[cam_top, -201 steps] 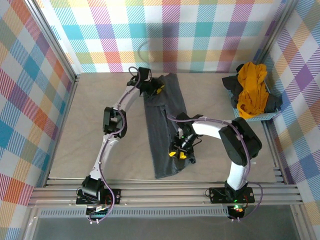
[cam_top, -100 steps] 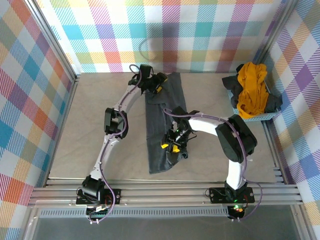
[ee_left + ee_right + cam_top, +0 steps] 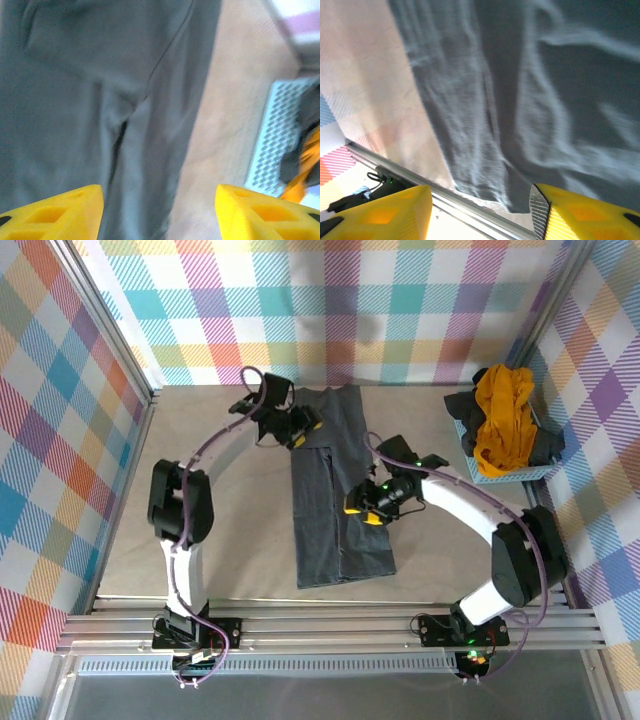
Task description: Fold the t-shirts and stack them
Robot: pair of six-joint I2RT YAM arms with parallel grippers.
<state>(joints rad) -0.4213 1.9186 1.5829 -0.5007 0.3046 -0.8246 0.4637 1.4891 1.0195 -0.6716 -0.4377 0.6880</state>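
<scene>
A dark slate-grey t-shirt lies on the table as a long narrow strip running from the back wall toward the front rail. My left gripper hovers open over its far left part; in the left wrist view the gripper has only grey cloth and table under it. My right gripper hangs open above the strip's right edge, and in the right wrist view it holds nothing over the shirt's near hem. A mustard-yellow t-shirt and another dark grey t-shirt are heaped in the basket.
The light blue plastic basket stands at the right wall, also seen at the right of the left wrist view as the basket. Bare beige tabletop lies left of the shirt. The aluminium front rail runs just beyond the hem.
My right gripper has let go of the shirt's lower part and risen back to the right. The lower part now lies flat and wider. My left arm's elbow has swung out left.
</scene>
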